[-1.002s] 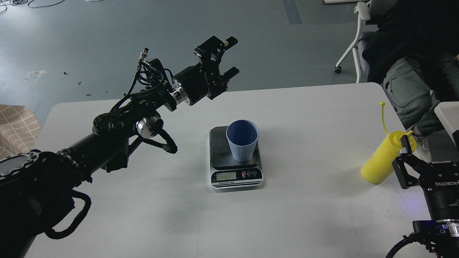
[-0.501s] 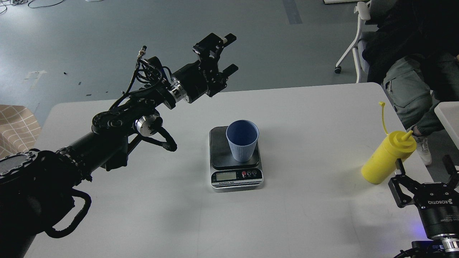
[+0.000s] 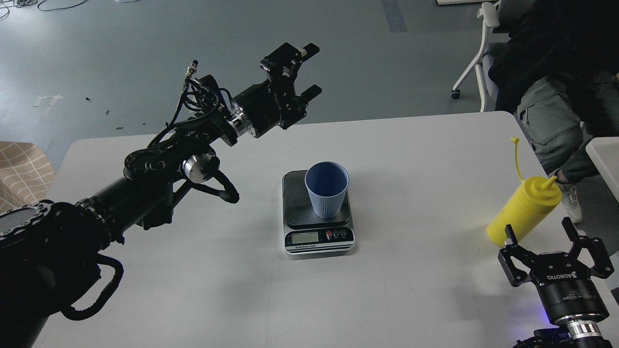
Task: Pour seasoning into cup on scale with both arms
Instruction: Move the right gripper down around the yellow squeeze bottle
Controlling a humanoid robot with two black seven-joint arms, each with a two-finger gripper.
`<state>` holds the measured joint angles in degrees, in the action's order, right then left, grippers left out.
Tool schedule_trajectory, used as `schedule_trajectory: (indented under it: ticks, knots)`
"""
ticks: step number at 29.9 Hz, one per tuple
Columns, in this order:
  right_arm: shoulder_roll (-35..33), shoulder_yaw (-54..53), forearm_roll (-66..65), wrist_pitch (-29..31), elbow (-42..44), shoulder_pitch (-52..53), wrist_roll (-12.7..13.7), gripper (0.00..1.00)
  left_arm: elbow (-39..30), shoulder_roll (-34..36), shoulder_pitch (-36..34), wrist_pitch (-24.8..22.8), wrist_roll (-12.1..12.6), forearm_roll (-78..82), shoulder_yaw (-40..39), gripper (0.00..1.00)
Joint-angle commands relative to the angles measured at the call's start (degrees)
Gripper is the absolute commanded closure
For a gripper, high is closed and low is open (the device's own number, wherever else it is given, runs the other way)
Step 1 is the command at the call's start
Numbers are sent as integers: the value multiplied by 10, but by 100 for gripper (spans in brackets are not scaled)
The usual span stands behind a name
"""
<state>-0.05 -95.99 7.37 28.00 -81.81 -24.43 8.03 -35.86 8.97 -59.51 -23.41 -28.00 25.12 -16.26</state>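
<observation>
Seasoning (image 3: 524,211) comes as a yellow, smooth plastic squeeze bottle, cylindrical, with a cone nozzle and a thin tethered cap strap rising above it. It stands leaning a little on the white matte worktop (image 3: 416,150), just beyond the right claw (image 3: 539,230) and apart from it. That claw points away from the robot, its two black fingers spread wide with nothing between them; the arm rises from the lower right corner, wrist nearly level.

Well to the left of the right claw sits the scale (image 3: 316,212), a small rectangle with dark grey plate and silver front strip. The cup (image 3: 327,188), light blue, tapered and ribbed low on its outside, stands upright on that plate.

The left claw (image 3: 303,71) hangs high beyond the cup, fingers parted and empty, on a long black arm stretched in from the lower left.
</observation>
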Motion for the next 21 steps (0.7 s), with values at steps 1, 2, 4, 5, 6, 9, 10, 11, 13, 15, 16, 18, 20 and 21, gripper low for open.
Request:
schedule_trajectory:
  ticks: [1, 2, 4, 5, 6, 9, 10, 11, 13, 15, 16, 18, 20, 21]
  knots:
    - [0, -1, -1, 0, 16, 13, 1, 1, 0, -1, 0, -1, 0, 0, 0, 2]
    - [-1, -2, -1, 0, 22, 22, 1, 1, 0, -1, 0, -1, 0, 0, 0, 2]
    - [0, -1, -1, 0, 28, 31, 1, 1, 0, 0, 0, -1, 0, -1, 0, 2]
    - [0, -2, -1, 0, 29, 34, 0, 1, 0, 1, -1, -1, 0, -1, 0, 2]
    - [0, -2, -1, 0, 30, 37, 1, 1, 0, 2, -1, -1, 0, -1, 0, 2]
    - [0, -2, -1, 0, 31, 44, 1, 1, 4, 5, -2, -2, 0, -2, -1, 2]
    - [0, -2, -1, 0, 36, 52, 1, 1, 6, 7, -2, -3, 0, -2, -1, 2]
    - [0, -2, -1, 0, 41, 58, 1, 1, 7, 8, -3, -4, 0, -2, -1, 2]
    - [-1, -3, -2, 0, 42, 61, 1, 1, 7, 10, -3, -4, 0, -2, 0, 2]
    - [-1, -3, -2, 0, 43, 63, 1, 1, 8, 11, -2, -4, 0, -2, -3, 2]
    - [-2, -3, -2, 0, 43, 65, 1, 1, 9, 11, -3, -4, 0, -3, -7, 2]
    - [-5, -3, -2, 0, 44, 70, 1, 1, 16, 18, -3, -4, 0, -4, -24, 2]
    - [-6, -3, -2, 0, 44, 76, 1, 1, 22, 23, -10, -5, 0, -9, -48, 2]
    - [-6, -3, -2, 0, 44, 76, 1, 1, 23, 25, -14, -4, 0, -10, -58, 2]
